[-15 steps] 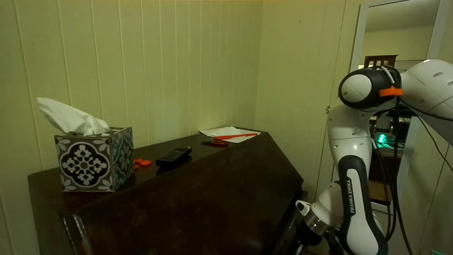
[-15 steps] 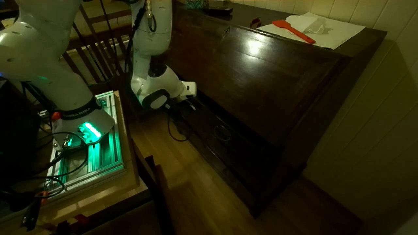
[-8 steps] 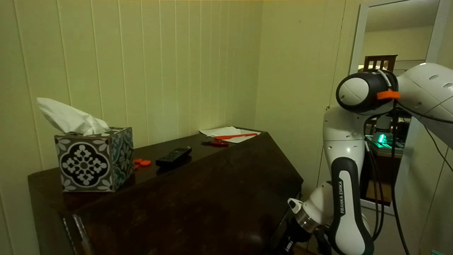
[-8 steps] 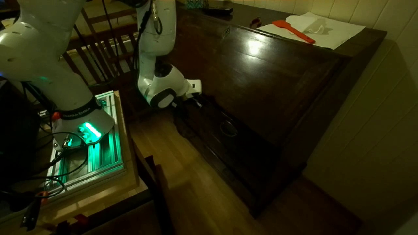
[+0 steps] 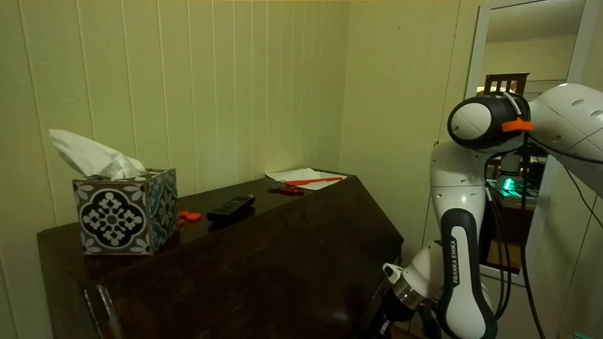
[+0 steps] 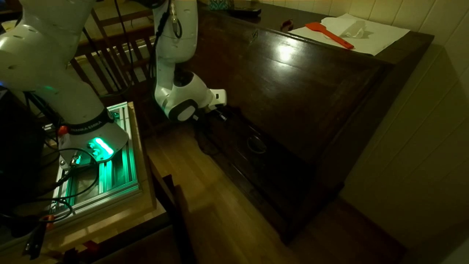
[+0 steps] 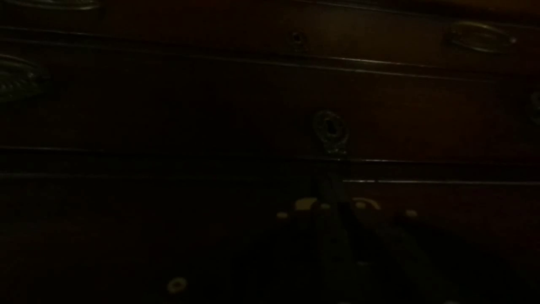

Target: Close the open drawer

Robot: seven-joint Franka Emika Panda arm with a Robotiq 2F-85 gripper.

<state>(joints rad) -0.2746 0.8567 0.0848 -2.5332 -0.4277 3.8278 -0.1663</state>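
Observation:
The dark brown drawer [image 6: 271,165] with a ring handle lies below the cabinet's sloping lid in an exterior view. Its front stands close to the cabinet; it is too dark to tell whether it is flush. In the wrist view dark drawer fronts stretch across, one with an oval keyhole plate [image 7: 331,128]. My gripper [image 7: 333,185] comes up from the bottom there. Its fingertips look together, with nothing seen between them, near that front's lower edge; contact cannot be told. In an exterior view the gripper [image 5: 388,318] is partly cut off by the bottom edge.
The cabinet top holds a patterned tissue box [image 5: 115,216], a black remote [image 5: 231,208], orange pieces [image 5: 192,216] and white paper [image 6: 388,35] with a red spatula [image 6: 331,36]. A wooden chair [image 6: 110,51] stands behind the arm. Wall panels [image 6: 428,146] border the cabinet.
Between the oldest frames and half a second ago, the arm moved toward the cabinet and the drawer front with its ring handle moved inward. Since then nothing has visibly moved.

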